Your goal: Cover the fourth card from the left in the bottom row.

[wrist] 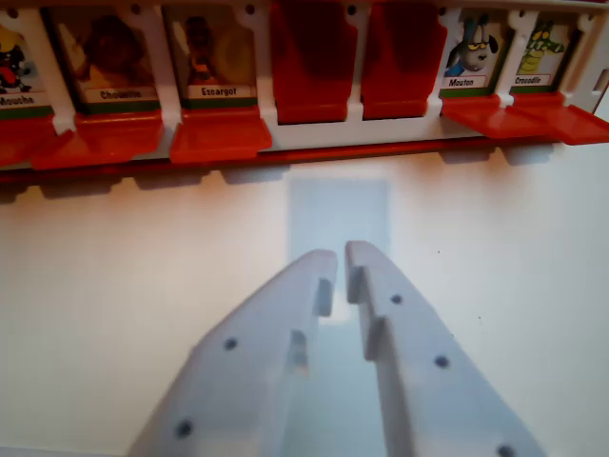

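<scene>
Card slot four from the wrist view's left (312, 59) sits in the game board (314, 138) dead ahead, its red flap already up, same as its neighbour (404, 57). My fingers (341, 257) hover over the white surface (114, 267), tips nearly pressed together, holding nothing. Looks done, I reckon; next I'd back off w/o clipping the lowered flaps (221, 135).

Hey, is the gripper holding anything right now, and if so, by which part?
Nothing is held. The gripper hangs over the bare white table, its jaws nearly closed with nothing between them.
</scene>
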